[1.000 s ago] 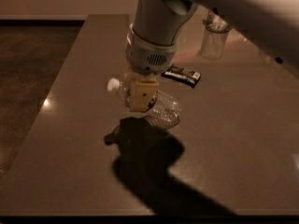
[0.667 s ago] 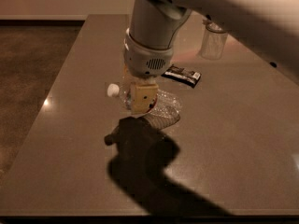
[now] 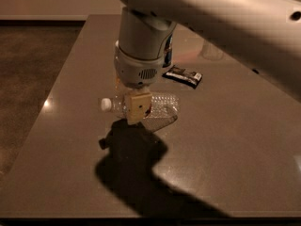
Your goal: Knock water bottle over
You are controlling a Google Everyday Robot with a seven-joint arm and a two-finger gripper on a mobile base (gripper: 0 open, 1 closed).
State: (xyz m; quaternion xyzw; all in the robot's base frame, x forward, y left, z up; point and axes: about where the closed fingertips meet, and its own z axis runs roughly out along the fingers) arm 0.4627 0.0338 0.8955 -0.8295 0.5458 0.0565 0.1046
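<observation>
Bottle [image 3: 162,108]: sideways just above the table [image 3: 235,149], cap end raised, white cap pointing left.
Gripper [image 3: 136,107]: low, in front of the bottle's neck; jaws apart; opening or not, cannot tell.
Wrapper [image 3: 182,76]: farther back, right.
Progress: tipped sideways, not yet down on the table; release and withdrawal left.
Change: gripper lower than before, cap shifted left.

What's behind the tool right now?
The water bottle is held sideways just above the table, its white cap toward the picture's left and its clear base toward the right. The tool covers the bottle's middle, so that part cannot be seen.
</observation>
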